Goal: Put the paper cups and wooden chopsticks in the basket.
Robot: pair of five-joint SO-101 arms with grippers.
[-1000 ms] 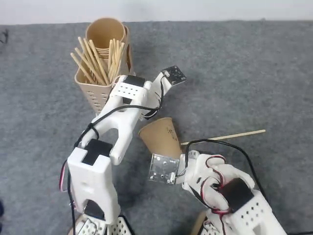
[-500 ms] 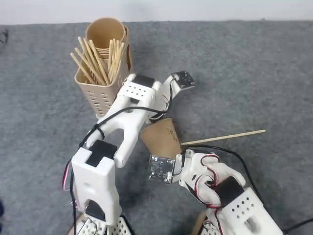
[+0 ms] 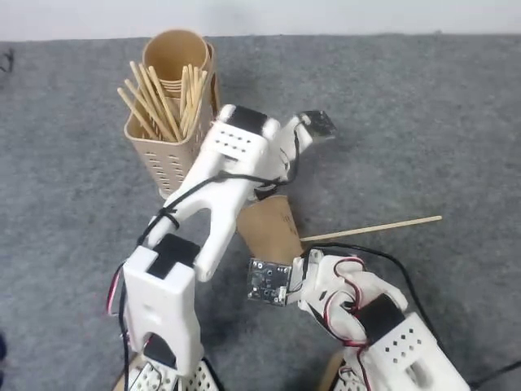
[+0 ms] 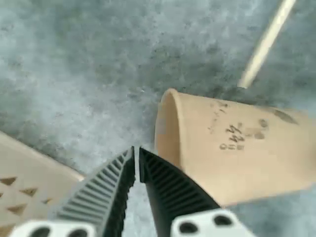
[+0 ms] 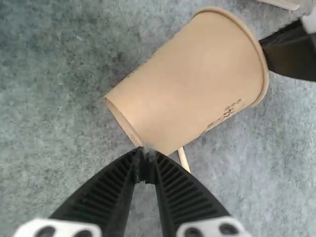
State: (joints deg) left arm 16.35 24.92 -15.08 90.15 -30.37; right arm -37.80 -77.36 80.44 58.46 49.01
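Observation:
A paper cup (image 3: 273, 232) lies on its side on the grey carpet. My right gripper (image 5: 145, 160) is shut on the rim of the paper cup's (image 5: 192, 94) base. At the mouth end of the paper cup (image 4: 237, 148), my left gripper (image 4: 136, 152) is shut and holds nothing, its tips just beside the rim. A loose wooden chopstick (image 3: 374, 229) lies to the right of the cup, one end stopping just short of it. The tan basket (image 3: 163, 159) at the back left holds several chopsticks and stacked cups.
The left arm (image 3: 220, 179) stretches over the carpet between the basket and the cup. A corner of the basket (image 4: 29, 182) sits close beside the left gripper. Open carpet (image 3: 423, 122) lies to the right and at the back.
The left arm has swung to the right, toward the cup's mouth, and now covers more of the cup. The right gripper has stayed at the cup's base.

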